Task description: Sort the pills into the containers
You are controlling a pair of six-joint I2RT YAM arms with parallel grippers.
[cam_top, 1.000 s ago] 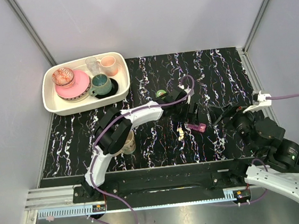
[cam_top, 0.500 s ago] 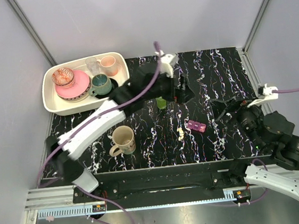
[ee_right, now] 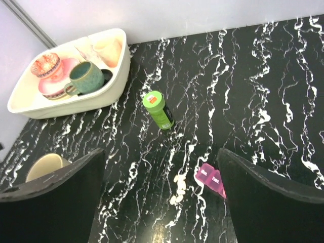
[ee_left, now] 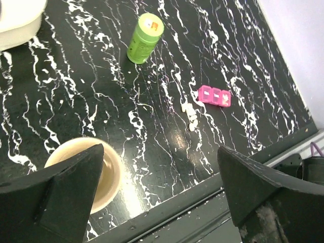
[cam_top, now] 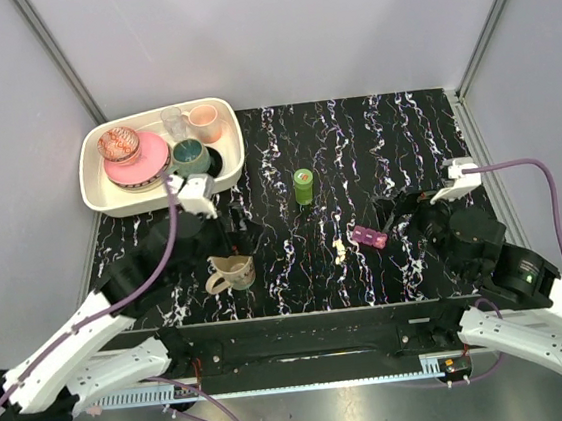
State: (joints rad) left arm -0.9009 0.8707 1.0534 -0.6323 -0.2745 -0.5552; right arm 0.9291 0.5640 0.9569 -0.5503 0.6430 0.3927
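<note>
The lime-green bottle (cam_top: 304,185) stands upright mid-table, also seen in the left wrist view (ee_left: 144,38) and the right wrist view (ee_right: 159,109). The magenta pill box (cam_top: 369,236) lies flat to its right front (ee_left: 214,96) (ee_right: 210,177). A small heap of pale pills (cam_top: 340,251) lies on the tabletop just left of the box (ee_left: 190,114) (ee_right: 178,187). My left gripper (ee_left: 161,152) is open and holds nothing, hanging over the front left by the mug. My right gripper (ee_right: 161,152) is open with nothing in it, above the pills and box, which lie between its fingers in its view.
A beige mug (cam_top: 232,272) stands at the front left, partly under my left finger (ee_left: 109,172). A cream tray (cam_top: 232,170) at the back left holds cups and a pink plate, with a teal cup (ee_right: 86,76) among them. The table's front rail (ee_left: 202,202) runs along its near edge.
My left arm swung back from over the green bottle to the front left near the mug, leaving the bottle standing alone. The right arm shifted slightly towards the pill box.
</note>
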